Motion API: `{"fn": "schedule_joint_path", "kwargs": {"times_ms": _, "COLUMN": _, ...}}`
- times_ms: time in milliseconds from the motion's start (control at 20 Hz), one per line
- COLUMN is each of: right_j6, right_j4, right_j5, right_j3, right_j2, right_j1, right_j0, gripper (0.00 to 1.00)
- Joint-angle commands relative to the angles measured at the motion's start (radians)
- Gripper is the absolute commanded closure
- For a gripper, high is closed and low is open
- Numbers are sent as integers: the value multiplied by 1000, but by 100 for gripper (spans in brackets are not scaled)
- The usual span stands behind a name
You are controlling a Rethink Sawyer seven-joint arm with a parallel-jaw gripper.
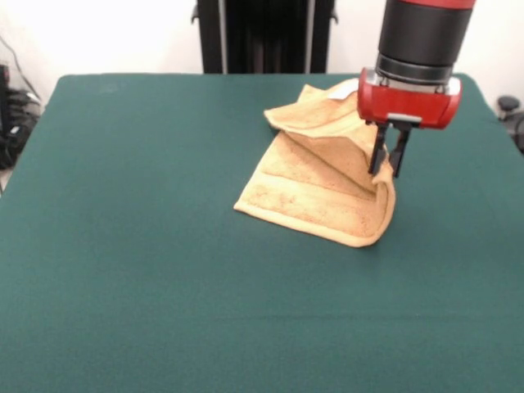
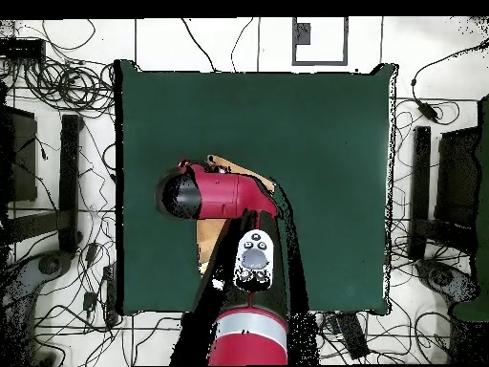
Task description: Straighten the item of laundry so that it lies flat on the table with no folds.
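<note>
Orange-tan towel (image 1: 315, 184) edge pinched by narrowed tool (image 1: 386, 172)

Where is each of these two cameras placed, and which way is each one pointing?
Front view: sits across the table from the robot, looking slightly down at the crumpled towel; it shows the red and black arm's wrist coming down from above, with the gripper at the towel's raised edge.
Overhead view: sits above the table, looking straight down; the arm reaches in from the bottom and hides most of the towel.
Both views share the green table, the towel and the arm.
</note>
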Motion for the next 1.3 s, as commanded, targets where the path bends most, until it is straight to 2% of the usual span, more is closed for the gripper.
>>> {"fn": "schedule_joint_path", "kwargs": {"times_ms": 50, "right_j6": 213, "right_j4": 56, "right_j5": -12, "right_j3": -10, "right_j2": 33, "right_j1": 74, "right_j0": 23, "gripper": 100}}
{"fn": "schedule_joint_path", "kwargs": {"times_ms": 350, "right_j6": 217, "right_j4": 68, "right_j5": 3, "right_j3": -26, "right_j2": 46, "right_j1": 78, "right_j0": 41, "gripper": 100}}
{"fn": "schedule_joint_path", "kwargs": {"times_ms": 1000, "right_j6": 296, "right_j4": 167, "right_j5": 44, "right_j3": -33, "right_j2": 9, "right_j1": 86, "right_j0": 147, "gripper": 100}}
{"fn": "schedule_joint_path", "kwargs": {"times_ms": 1300, "right_j6": 270, "right_j4": 199, "right_j5": 26, "right_j3": -36, "right_j2": 14, "right_j1": 102, "right_j0": 146, "gripper": 100}}
